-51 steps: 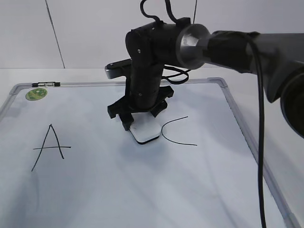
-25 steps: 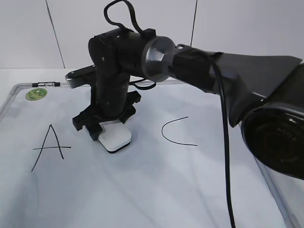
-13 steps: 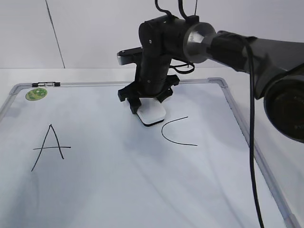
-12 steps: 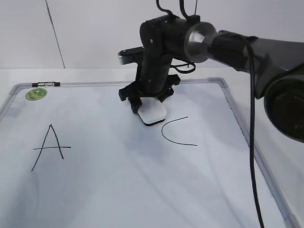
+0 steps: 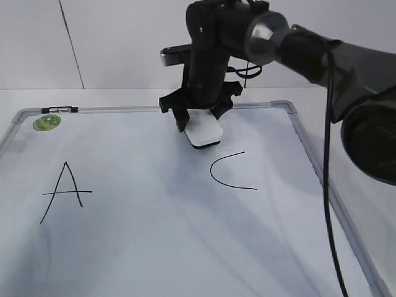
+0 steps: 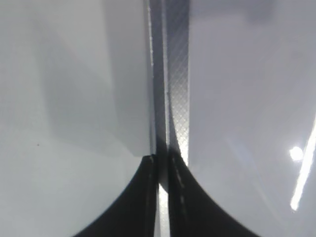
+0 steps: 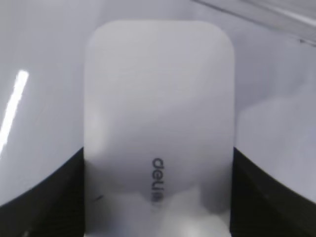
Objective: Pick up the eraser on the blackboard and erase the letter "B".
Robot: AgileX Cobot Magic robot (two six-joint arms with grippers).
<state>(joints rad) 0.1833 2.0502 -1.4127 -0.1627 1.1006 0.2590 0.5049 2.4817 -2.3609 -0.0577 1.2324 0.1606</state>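
Observation:
The blackboard (image 5: pixel 154 247) is a white dry-erase board with a grey frame. A black "A" (image 5: pixel 64 190) is at its left and a black "C" (image 5: pixel 228 171) right of centre. No letter "B" shows between them. My right gripper (image 5: pixel 201 127) is shut on the white eraser (image 5: pixel 204 133) and holds it at the board's far middle, above the "C". In the right wrist view the eraser (image 7: pixel 158 123) fills the frame between the dark fingers (image 7: pixel 44 197). My left gripper (image 6: pixel 162 170) is shut and empty over the board's grey frame (image 6: pixel 170 74); it is not in the exterior view.
A round green sticker (image 5: pixel 47 122) sits at the board's far left corner, with a marker (image 5: pixel 59 111) lying along the far frame. The right arm (image 5: pixel 309 49) reaches in from the upper right with a black cable (image 5: pixel 328 185) hanging over the board's right side.
My right gripper swept the eraser left toward the "A", then back right, and has now moved it farther up the board and a little higher.

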